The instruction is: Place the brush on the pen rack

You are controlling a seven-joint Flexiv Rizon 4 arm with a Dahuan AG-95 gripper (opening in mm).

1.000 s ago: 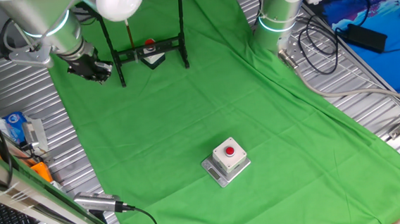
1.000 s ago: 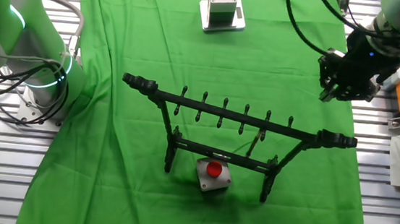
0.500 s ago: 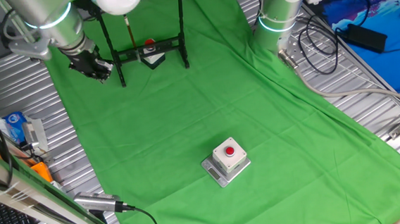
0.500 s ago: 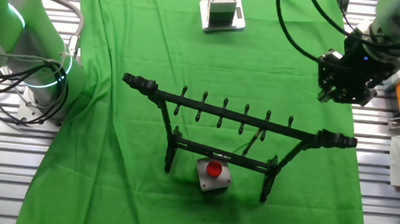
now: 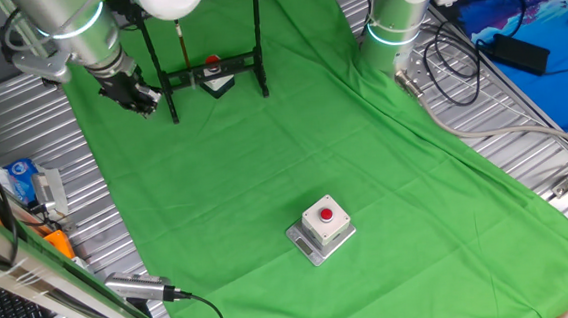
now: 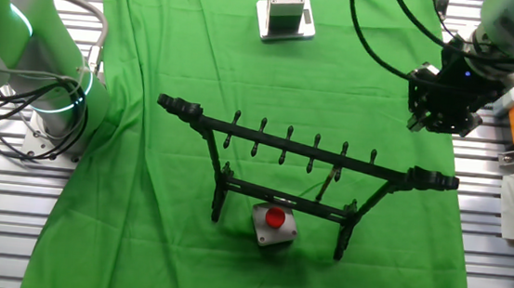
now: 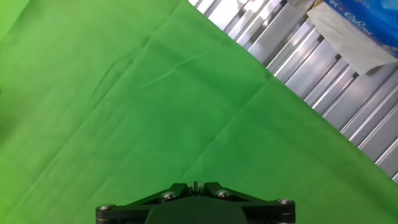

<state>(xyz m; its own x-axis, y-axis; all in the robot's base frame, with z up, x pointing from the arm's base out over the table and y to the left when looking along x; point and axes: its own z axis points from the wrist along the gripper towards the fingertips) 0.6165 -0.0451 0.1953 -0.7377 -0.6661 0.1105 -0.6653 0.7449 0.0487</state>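
Brush (image 6: 328, 181): hanging from the notched top bar, slanting down to the lower crossbar; thin and partly hard to make out.
Pen rack (image 6: 305, 152): upright on the green cloth (image 6: 166, 220), straddling a grey box with red button (image 6: 273, 224).
Gripper (image 6: 444, 112): beside the rack's end, near the cloth's edge, well clear of the brush; holding nothing visible, finger spread impossible to tell.
Hand view: cloth, ribbed metal table (image 7: 348, 93) and a blue-and-white box.

The arm reaches in from the upper corner, its silver wrist angled down. The black claw (image 5: 137, 99) (image 6: 442, 114) hangs low, fingers pointing downward. Nothing shows between them; whether they are parted or closed cannot be made out.
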